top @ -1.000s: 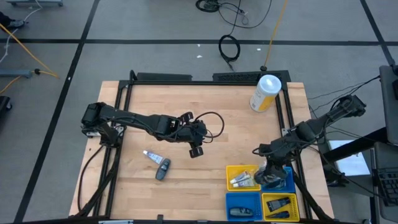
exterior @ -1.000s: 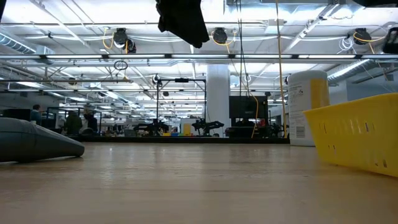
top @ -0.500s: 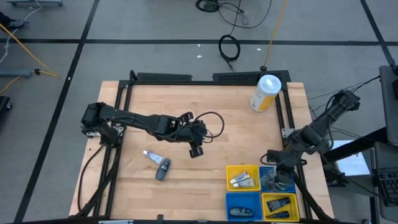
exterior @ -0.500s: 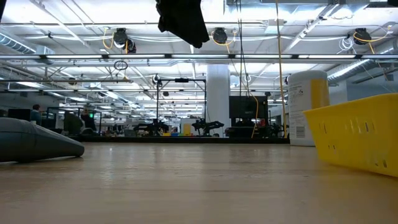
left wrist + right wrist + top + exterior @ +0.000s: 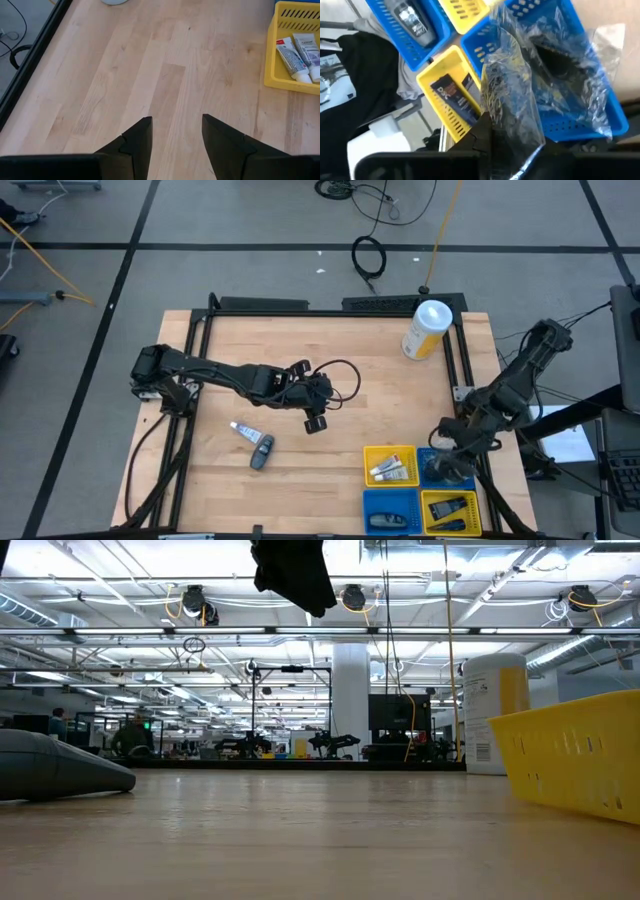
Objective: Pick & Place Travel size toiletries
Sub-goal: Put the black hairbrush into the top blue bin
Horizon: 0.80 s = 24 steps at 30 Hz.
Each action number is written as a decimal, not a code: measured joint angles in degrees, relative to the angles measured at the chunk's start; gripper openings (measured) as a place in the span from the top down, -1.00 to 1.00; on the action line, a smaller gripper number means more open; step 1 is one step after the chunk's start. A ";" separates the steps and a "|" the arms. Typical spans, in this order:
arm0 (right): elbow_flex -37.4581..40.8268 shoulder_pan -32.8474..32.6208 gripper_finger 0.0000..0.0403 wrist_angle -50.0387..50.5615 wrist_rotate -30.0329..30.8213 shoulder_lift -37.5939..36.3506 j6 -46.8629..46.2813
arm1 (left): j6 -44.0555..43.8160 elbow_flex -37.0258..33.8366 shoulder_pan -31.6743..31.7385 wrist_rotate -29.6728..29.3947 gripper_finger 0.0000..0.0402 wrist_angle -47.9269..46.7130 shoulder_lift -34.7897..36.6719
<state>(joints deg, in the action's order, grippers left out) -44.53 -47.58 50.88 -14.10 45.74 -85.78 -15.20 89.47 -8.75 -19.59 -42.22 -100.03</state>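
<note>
My right gripper [image 5: 447, 468] hangs over the upper blue basket [image 5: 462, 476] near the table's right near corner, shut on a greyish piece in clear wrap [image 5: 512, 85]. My left gripper [image 5: 315, 421] is open above bare wood at mid-table [image 5: 175, 145] and touches nothing. A small white tube [image 5: 243, 431] and a dark grey oblong piece [image 5: 261, 452] lie flat on the table to its near left. White tubes [image 5: 391, 470] lie in the yellow basket. Dark pieces lie in the two nearest baskets [image 5: 390, 518], [image 5: 450, 508]. My right gripper holds the clear wrap by a crumpled part [image 5: 520, 150] that runs in between the fingers [image 5: 481, 134]. It comes from above, pointing down. The wrapped piece is lifted, with its free end spread over the inside of the blue basket [image 5: 580, 65]. Whether that end touches the basket, I cannot tell.
Four small baskets stand together at the near right: yellow [image 5: 372, 455], blue, blue [image 5: 368, 505], yellow [image 5: 474, 518]. A large white-and-yellow canister [image 5: 427, 330] stands at the far right corner. A black frame [image 5: 205, 330] borders the table. Bare wood lies across the middle and far side.
My right gripper has moved toward the table's right edge and a little toward the near edge, carrying the wrapped piece from above the yellow basket's side to above the blue basket. It has stayed shut on the wrap.
</note>
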 joint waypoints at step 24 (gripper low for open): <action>0.00 -0.17 0.80 6.36 3.84 0.02 5.90 | 0.01 0.00 0.00 0.01 0.15 0.04 0.00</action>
<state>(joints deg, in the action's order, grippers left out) -44.53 -47.75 57.23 -10.26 45.76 -79.88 -15.19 89.47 -8.75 -19.59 -42.17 -100.03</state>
